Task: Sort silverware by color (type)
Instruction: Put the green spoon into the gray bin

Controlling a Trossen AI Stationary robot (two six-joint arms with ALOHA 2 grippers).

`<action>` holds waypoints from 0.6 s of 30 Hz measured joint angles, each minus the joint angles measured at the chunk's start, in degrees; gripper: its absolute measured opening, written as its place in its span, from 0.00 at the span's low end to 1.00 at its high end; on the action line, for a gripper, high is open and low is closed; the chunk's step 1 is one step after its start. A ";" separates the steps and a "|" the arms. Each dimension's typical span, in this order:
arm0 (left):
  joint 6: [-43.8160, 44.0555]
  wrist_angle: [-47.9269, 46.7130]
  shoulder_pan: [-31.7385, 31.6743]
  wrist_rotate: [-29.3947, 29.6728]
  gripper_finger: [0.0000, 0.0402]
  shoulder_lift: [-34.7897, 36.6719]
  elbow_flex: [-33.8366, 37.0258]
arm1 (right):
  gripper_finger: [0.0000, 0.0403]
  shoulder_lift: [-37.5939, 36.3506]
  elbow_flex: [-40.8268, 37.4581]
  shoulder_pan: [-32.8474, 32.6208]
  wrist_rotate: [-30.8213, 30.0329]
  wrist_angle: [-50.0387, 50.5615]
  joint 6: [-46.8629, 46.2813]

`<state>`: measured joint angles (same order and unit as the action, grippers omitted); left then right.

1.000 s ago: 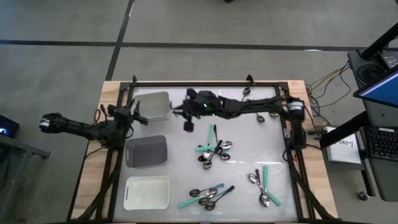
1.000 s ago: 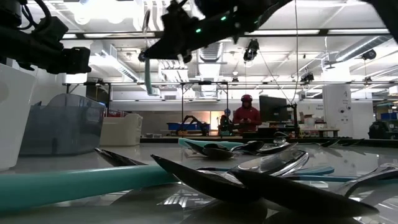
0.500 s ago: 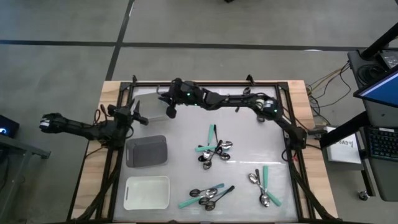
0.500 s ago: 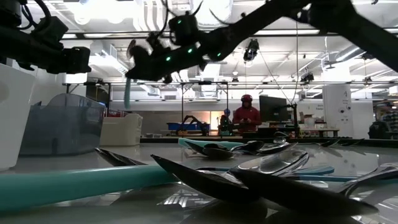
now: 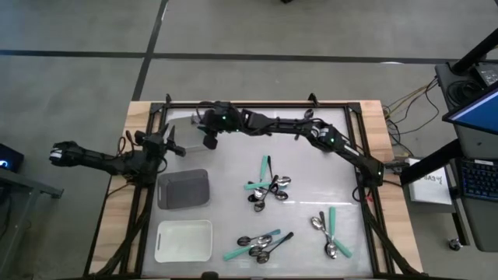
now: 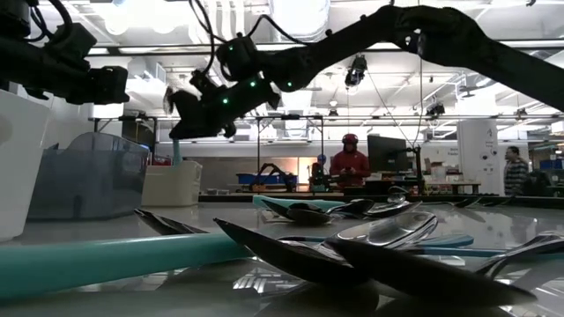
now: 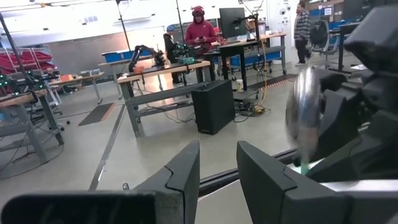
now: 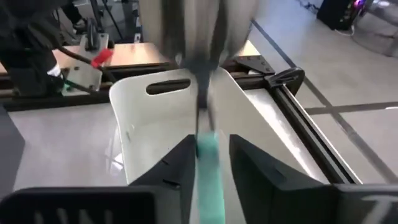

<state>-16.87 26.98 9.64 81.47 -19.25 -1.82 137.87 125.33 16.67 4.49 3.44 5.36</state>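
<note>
Silverware still lies mostly in loose heaps on the white mat: one cluster (image 5: 267,187) at the middle of the high view, another (image 5: 261,244) lower centre, a third (image 5: 330,233) at lower right. One teal-handled spoon (image 8: 206,149) is up in the air, at the right gripper (image 5: 210,137), which reaches across to the upper left of the frame, over the far tray (image 8: 155,118). In the right wrist view the teal handle sits in the gap between the dark fingers, with the blurred bowl pointing out over the tray. The fingers look slightly parted around it; I honestly cannot tell whether they pinch it or have let it go.

The left gripper (image 5: 173,141) waits near the table's left edge beside the same tray, with its fingers (image 7: 180,180) parted and nothing between them.

To do this drop well, I'd say the spoon should be squarely above the tray's hollow, clear of the rim, before the fingers spread fully, and low enough that it won't bounce out. The grey tray (image 5: 184,189) and white tray (image 5: 184,240) sit below, presumably for the other kinds
</note>
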 joint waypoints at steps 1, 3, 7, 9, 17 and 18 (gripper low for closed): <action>0.00 0.00 -0.01 -0.01 0.22 -0.01 0.00 | 0.27 -0.15 0.21 0.00 0.00 0.20 -0.93; -0.01 0.00 0.00 0.00 0.22 -0.02 -0.01 | 0.31 -0.42 0.43 0.10 0.02 0.62 -2.59; 0.01 0.00 -0.01 -0.02 0.22 0.01 0.01 | 0.38 -0.68 1.49 0.14 0.02 3.81 -3.80; -0.01 0.00 0.01 0.00 0.22 0.01 0.01 | 0.40 -1.06 2.54 0.13 0.00 7.88 -4.37; -0.01 0.00 -0.01 0.00 0.22 0.01 0.01 | 0.38 -7.33 9.06 -0.24 0.18 41.97 -3.54; 0.01 0.00 -0.01 0.00 0.22 0.01 0.01 | 0.37 -8.67 9.12 -0.34 0.36 47.37 -3.36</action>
<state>-16.86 26.98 9.63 81.47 -19.25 -1.80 129.21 134.46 16.33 4.85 50.81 2.00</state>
